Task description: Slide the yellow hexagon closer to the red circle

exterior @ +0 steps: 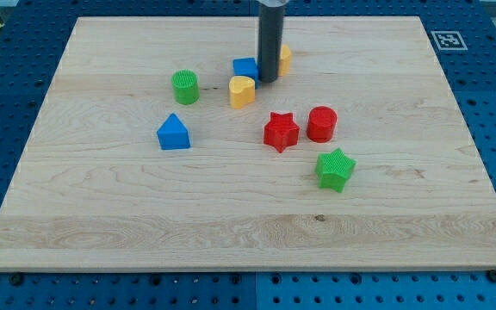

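The yellow hexagon point(284, 58) lies near the view's top centre, mostly hidden behind the dark rod. My tip point(267, 81) rests on the board just left of the hexagon and right of a blue cube point(245, 68), seemingly touching the hexagon. The red circle point(322, 124) stands lower and to the right, about a block's width below the hexagon's level and right of a red star point(281, 132).
A yellow heart point(242, 90) lies just below-left of my tip. A green cylinder point(185, 87) and a blue triangular block point(174, 133) are to the left. A green star point(335, 169) lies below the red circle. The wooden board point(102, 215) ends in blue pegboard all around.
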Robot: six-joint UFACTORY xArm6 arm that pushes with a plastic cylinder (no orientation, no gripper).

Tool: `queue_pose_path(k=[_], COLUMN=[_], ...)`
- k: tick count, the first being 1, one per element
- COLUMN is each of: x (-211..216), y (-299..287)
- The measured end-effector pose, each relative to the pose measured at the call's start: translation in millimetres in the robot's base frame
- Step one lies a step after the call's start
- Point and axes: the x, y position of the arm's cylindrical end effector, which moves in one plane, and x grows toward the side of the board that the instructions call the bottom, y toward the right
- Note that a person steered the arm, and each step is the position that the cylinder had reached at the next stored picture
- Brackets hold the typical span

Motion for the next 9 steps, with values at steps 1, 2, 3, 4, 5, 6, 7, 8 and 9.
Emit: queue_pose_path(k=[1, 2, 3, 4, 5, 6, 7, 8, 9], x=[0, -8, -18, -18, -43, -70, -67, -51, -29], y=[-38, -52, -53, -38, -26, -13, 12, 40, 56])
